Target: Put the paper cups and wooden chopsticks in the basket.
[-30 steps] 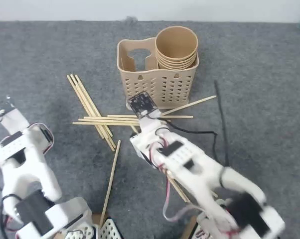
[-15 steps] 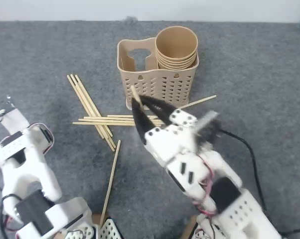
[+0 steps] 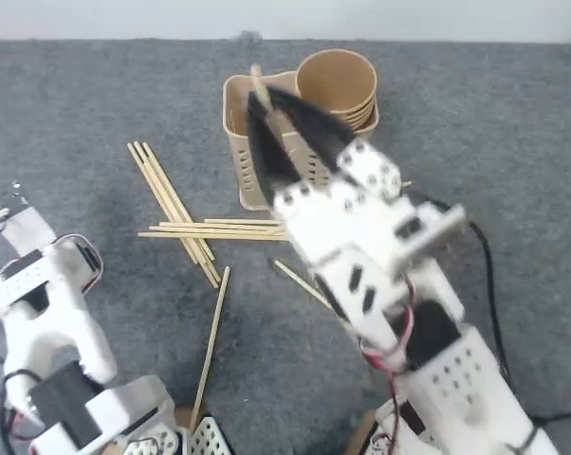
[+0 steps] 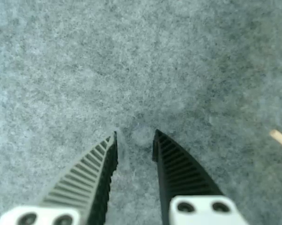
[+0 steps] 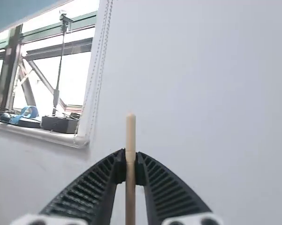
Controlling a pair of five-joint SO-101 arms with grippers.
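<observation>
Grey carpet (image 3: 513,142) underfoot, my right gripper (image 5: 130,161) clamped on one chopstick (image 5: 130,133), arm (image 3: 380,246) masking basket (image 3: 235,133) front, paper cups (image 3: 336,81) stacked inside, loose chopsticks (image 3: 172,204) beside, left gripper (image 4: 134,138) narrowly parted.

You have nothing to read here. No legible text, number, label or sign stands on the basket (image 3: 236,142), the paper cups (image 3: 335,81), the loose chopsticks (image 3: 167,194), the gray table (image 3: 513,142) or the white arm housings (image 3: 380,242).
</observation>
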